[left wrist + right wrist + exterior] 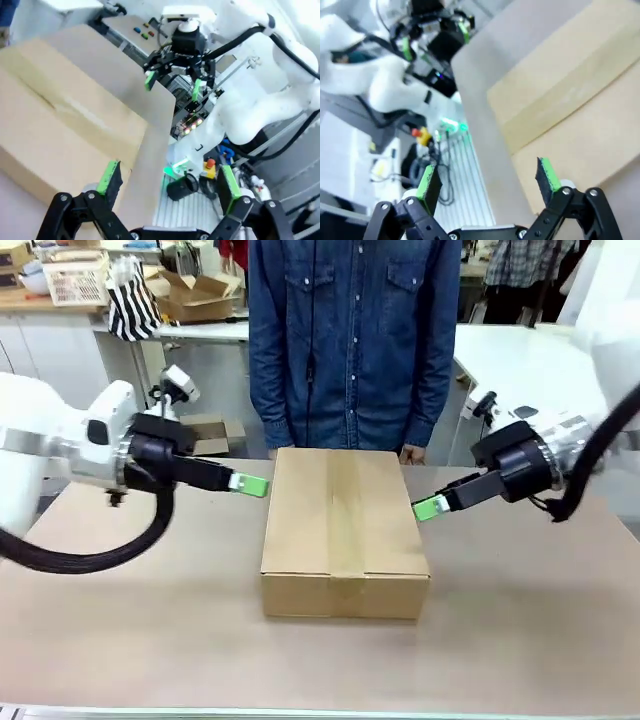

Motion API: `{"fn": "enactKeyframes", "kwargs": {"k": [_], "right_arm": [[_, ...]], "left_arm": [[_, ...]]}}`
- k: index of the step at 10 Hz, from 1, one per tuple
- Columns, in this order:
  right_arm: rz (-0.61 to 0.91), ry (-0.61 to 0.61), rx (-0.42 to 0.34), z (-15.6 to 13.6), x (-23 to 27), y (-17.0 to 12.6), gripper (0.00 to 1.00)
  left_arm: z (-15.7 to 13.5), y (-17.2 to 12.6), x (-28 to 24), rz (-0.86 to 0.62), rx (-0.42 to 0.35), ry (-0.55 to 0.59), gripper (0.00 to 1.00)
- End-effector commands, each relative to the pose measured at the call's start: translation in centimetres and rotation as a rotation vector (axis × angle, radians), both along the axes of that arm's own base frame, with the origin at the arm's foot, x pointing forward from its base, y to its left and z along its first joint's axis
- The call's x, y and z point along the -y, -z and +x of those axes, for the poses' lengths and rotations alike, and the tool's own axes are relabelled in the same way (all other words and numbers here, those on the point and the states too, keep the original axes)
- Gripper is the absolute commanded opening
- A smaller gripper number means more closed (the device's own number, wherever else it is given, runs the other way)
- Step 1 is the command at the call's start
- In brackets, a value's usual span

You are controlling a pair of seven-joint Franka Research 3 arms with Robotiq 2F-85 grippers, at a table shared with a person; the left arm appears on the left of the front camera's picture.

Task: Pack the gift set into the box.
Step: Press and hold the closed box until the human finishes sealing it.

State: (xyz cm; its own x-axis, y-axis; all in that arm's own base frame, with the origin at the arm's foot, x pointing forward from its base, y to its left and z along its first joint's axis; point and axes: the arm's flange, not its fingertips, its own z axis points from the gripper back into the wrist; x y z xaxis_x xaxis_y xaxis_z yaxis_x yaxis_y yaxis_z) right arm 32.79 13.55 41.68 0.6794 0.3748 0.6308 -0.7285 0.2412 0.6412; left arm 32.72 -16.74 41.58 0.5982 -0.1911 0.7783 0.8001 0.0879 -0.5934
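The box (pixel 345 530) lies in the middle of the table with its flaps shut flat and a seam running down its top. The gift set does not show in any view. My left gripper (pixel 253 485) hovers just off the box's upper left edge, fingers pointing at it. It is open and empty in the left wrist view (pixel 169 180), with the box (pixel 65 130) off to its left. My right gripper (pixel 428 508) hangs beside the box's right side. It too is open and empty (pixel 488 177), with the box (pixel 570 100) to its right.
A person in a denim shirt (pixel 355 340) stands right behind the box. Far back left are a white lattice basket (pixel 75 280), a striped bag (pixel 132 305) and a smaller open carton (pixel 195 295). Bare table (pixel 150 640) lies in front.
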Motion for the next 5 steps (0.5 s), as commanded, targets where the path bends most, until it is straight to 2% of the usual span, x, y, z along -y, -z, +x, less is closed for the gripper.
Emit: {"fn": "enactKeyframes", "kwargs": {"k": [1, 3, 4, 5], "right_arm": [[0.133, 0.171, -0.022, -4.1, 5.6, 1.0, 1.00], [0.220, 0.422, 0.045, -3.7, 10.0, 2.7, 1.00], [0.103, 0.165, -0.026, 1.6, 5.5, -1.3, 1.00], [0.103, 0.165, -0.026, 1.6, 5.5, -1.3, 1.00]], "left_arm": [[-6.1, 0.9, -5.5, -0.004, -0.150, -0.017, 1.00], [-6.8, 3.6, -9.1, -0.107, -0.229, -0.013, 1.00], [0.7, -0.6, -4.1, -0.010, -0.147, -0.025, 1.00], [0.7, -0.6, -4.1, -0.010, -0.147, -0.025, 1.00]]}}
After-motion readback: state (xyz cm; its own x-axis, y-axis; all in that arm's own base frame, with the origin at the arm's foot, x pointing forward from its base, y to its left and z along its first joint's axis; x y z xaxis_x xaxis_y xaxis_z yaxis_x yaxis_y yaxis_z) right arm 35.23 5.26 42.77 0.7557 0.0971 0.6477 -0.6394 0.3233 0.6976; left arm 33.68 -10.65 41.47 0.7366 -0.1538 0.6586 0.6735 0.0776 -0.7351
